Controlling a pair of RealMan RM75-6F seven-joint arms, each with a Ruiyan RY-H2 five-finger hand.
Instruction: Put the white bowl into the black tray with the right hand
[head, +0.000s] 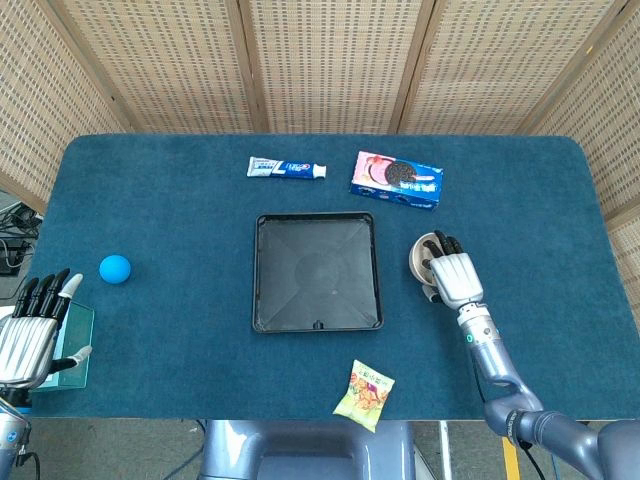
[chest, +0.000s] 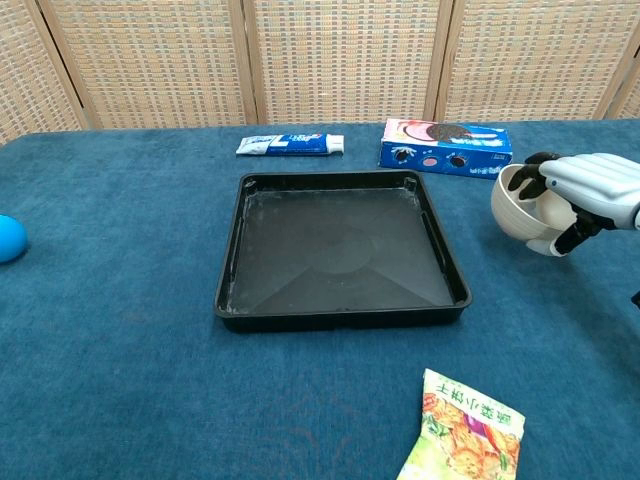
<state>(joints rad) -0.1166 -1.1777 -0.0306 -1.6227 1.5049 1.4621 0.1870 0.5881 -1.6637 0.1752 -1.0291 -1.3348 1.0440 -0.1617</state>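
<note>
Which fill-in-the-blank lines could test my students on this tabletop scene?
1. The right hand grips the white ____.
2. The black tray holds ____.
3. The blue ball lies on the tray's ____ side in the head view.
4. The toothpaste lies beside the ____ box.

Missing: bowl; nothing; left; cookie

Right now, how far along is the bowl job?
Done: the right hand grips the white bowl, fingers over its rim, the bowl tipped. In hand: the carry. Left: the black tray holds nothing yet, and the bowl sits right of it, so it must go left and be released.
</note>
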